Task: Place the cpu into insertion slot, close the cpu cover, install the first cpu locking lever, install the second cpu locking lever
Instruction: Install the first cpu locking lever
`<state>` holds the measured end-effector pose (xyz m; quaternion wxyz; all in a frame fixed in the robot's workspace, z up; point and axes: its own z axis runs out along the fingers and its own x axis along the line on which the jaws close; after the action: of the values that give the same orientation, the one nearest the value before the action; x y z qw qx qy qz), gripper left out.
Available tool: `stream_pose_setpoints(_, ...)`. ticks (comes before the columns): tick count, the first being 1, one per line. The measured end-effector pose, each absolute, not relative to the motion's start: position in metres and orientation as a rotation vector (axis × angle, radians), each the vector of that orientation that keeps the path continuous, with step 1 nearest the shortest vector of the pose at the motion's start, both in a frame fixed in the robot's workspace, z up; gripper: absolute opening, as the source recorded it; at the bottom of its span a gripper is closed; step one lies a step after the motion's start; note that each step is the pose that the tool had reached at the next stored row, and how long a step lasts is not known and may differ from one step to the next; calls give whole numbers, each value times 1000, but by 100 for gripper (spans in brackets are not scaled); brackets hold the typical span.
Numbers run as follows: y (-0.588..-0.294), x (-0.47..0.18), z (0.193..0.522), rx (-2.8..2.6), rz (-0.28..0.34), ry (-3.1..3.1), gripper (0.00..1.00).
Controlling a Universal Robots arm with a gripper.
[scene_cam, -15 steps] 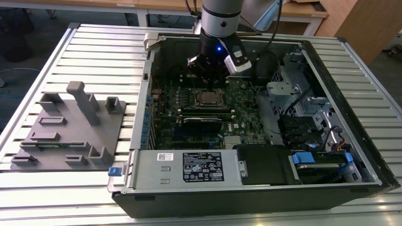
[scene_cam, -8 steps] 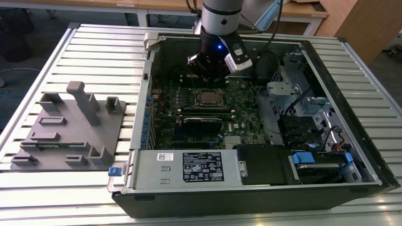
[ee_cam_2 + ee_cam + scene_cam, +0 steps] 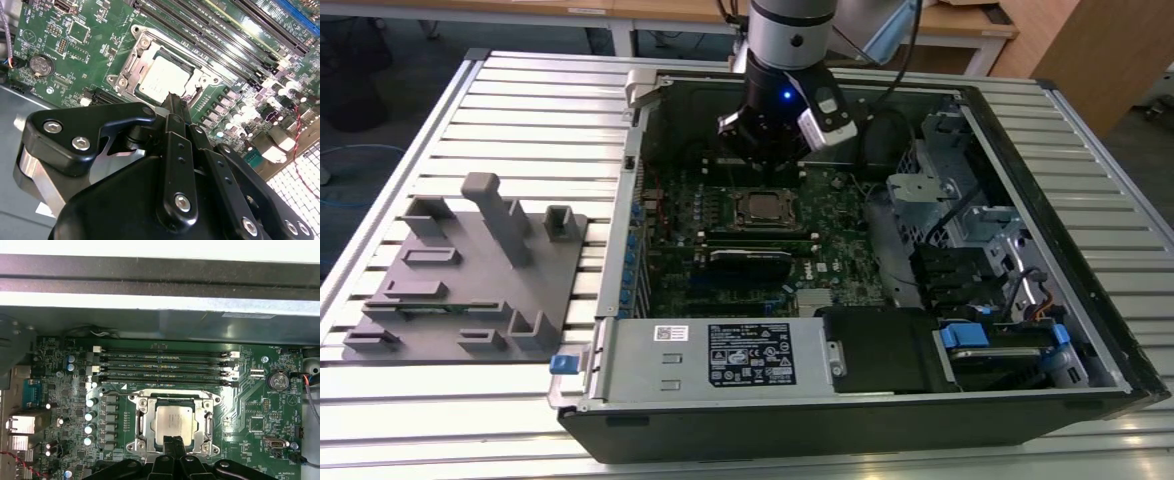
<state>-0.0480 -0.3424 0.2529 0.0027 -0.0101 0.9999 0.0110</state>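
The cpu point(image 3: 174, 422) point(image 3: 161, 79) point(image 3: 761, 208) lies flat in the insertion slot point(image 3: 142, 402) on the green board, its dull silver top showing. The silver cpu cover point(image 3: 204, 426) point(image 3: 131, 67) lies flat as a frame around it. My gripper point(image 3: 174, 442) point(image 3: 174, 100) point(image 3: 769, 168) hangs just above the cpu's near edge inside the open computer case. Its fingertips are pressed together with nothing between them, so it is shut. I cannot tell how the locking levers stand.
Long black memory sticks point(image 3: 165, 365) run beside the socket. The case's metal wall point(image 3: 160, 315) rises behind them. A power supply box point(image 3: 707, 355) and a drive cage point(image 3: 987, 240) crowd the case. A grey fixture block point(image 3: 467, 270) sits on the slatted table at the exterior view's left.
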Motion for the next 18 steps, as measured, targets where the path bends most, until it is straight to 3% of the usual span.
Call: stream_pose_setpoints(18,-342,-48,262,-32,34,3136,10)
